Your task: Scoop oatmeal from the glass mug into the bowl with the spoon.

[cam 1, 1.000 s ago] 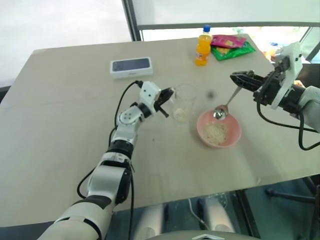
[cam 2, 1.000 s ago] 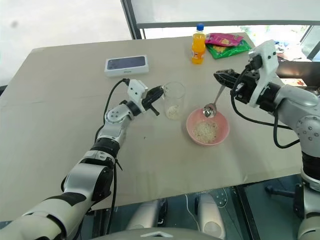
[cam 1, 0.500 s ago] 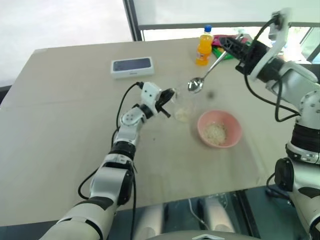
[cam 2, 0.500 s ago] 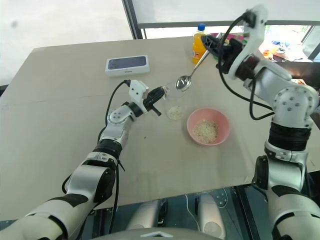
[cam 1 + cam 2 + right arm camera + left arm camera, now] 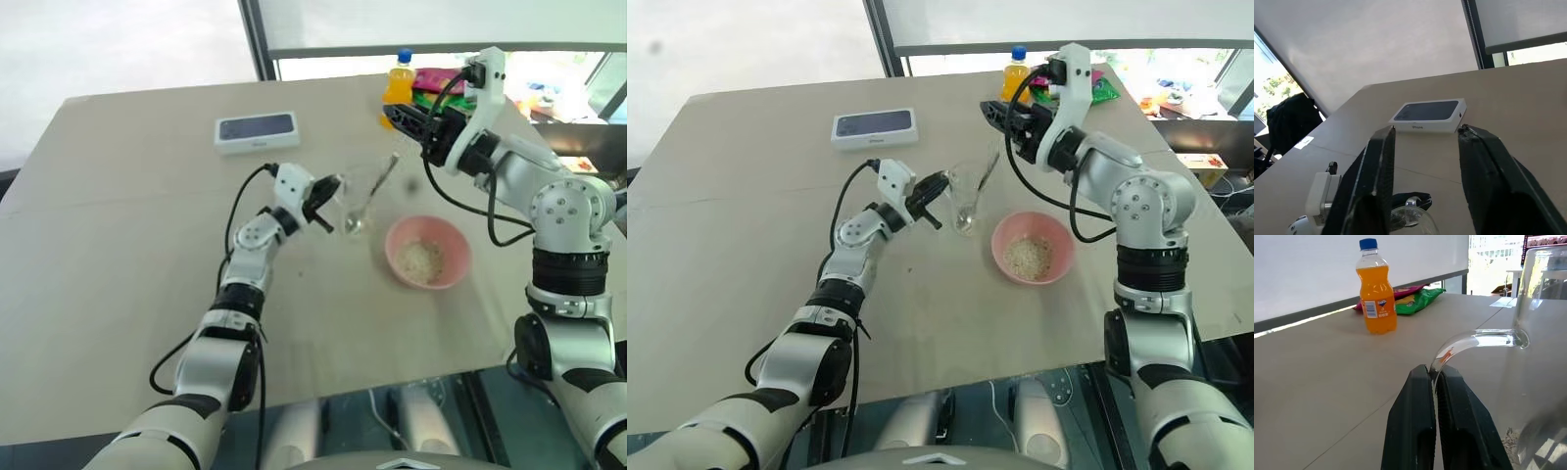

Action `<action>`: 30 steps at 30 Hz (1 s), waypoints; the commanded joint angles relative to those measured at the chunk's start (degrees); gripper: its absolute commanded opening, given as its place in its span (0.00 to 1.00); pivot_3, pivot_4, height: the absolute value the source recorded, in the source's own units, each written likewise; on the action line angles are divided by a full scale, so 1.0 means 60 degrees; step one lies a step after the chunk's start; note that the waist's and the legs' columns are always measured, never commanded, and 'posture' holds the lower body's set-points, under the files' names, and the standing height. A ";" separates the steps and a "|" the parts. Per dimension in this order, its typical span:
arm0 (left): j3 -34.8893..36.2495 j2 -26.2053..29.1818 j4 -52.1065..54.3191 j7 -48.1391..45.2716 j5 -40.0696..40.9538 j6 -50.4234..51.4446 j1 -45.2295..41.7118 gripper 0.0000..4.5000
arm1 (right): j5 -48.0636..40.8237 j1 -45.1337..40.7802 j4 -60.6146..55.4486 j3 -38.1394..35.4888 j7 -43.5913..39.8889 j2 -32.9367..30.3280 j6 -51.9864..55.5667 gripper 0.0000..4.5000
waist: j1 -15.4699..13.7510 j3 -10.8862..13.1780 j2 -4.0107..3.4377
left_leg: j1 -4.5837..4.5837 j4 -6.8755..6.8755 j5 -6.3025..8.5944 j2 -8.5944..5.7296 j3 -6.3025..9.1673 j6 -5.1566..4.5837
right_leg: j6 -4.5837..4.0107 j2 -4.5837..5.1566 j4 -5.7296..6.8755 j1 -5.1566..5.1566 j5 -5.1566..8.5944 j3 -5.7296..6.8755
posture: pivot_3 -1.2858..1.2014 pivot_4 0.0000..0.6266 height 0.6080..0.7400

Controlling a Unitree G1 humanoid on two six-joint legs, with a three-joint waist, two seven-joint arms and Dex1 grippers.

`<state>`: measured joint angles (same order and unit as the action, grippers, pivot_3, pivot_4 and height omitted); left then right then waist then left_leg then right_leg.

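The glass mug (image 5: 361, 199) stands mid-table, and my left gripper (image 5: 1432, 372) is shut on its thin handle. The spoon (image 5: 980, 184) stands loose inside the mug, with its handle leaning on the rim toward the far right. Just behind and above the mug, my right gripper (image 5: 400, 117) is open, and there is nothing between its fingers (image 5: 1376, 171). The pink bowl (image 5: 452, 235) sits to the right of the mug and holds a small heap of oatmeal (image 5: 1027, 257). A few flakes lie at the mug's bottom (image 5: 1508, 435).
An orange drink bottle (image 5: 398, 86) and bright snack bags (image 5: 1415, 296) stand at the far right of the table. A white phone box (image 5: 257, 132) lies at the far left-centre. The table's right edge runs close behind the right arm.
My right gripper carried the spoon up from the bowl and left to the mug, then opened and let it go. The spoon now rests in the mug. The left gripper kept still.
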<state>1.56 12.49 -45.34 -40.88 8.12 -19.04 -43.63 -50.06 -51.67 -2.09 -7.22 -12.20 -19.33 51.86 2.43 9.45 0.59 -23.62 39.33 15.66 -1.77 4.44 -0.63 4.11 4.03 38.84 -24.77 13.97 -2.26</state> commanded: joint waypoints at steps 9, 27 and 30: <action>0.0138 0.0244 0.0923 -0.0378 0.0369 0.0318 0.0282 0.47 | 0.0239 -0.0153 -0.0447 -0.0656 -0.0131 -0.0068 -0.0212 0.64 | 0.0020 0.0000 -0.0001 | -0.0001 -0.0002 0.0000 0.0001 0.0000 0.0000 | 0.0000 0.0000 0.0000 -0.0003 0.0000 -0.0001 | 0.52 0.24 1.00; 0.1259 0.2585 1.0806 -0.0288 0.2734 0.5507 0.7377 0.47 | 0.2454 0.6982 -0.2178 -0.2466 -0.2407 -0.2906 -0.2956 0.64 | -0.0023 0.0000 -0.0008 | 0.0023 -0.0038 0.0006 0.0040 -0.0027 -0.0008 | 0.0000 -0.0004 -0.0020 0.0008 0.0001 -0.0031 | 0.52 0.24 1.00; 0.1653 0.2594 1.1512 -0.0025 0.2723 0.5523 0.8841 0.47 | 0.2989 0.8698 -0.1695 -0.2314 -0.3939 -0.3093 -0.4337 0.64 | -0.0074 0.0011 -0.0021 | 0.0104 -0.0054 0.0021 0.0052 -0.0033 -0.0032 | 0.0001 -0.0002 -0.0063 0.0110 0.0004 -0.0025 | 0.52 0.24 1.00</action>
<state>9.03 27.88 19.41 -42.07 23.25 14.44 7.89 -33.32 -1.30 -11.87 -20.51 -30.37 -37.34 31.36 1.98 9.51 0.46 -22.59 38.90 15.83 -1.44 4.21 -0.90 4.12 4.01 38.27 -23.68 14.00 -2.38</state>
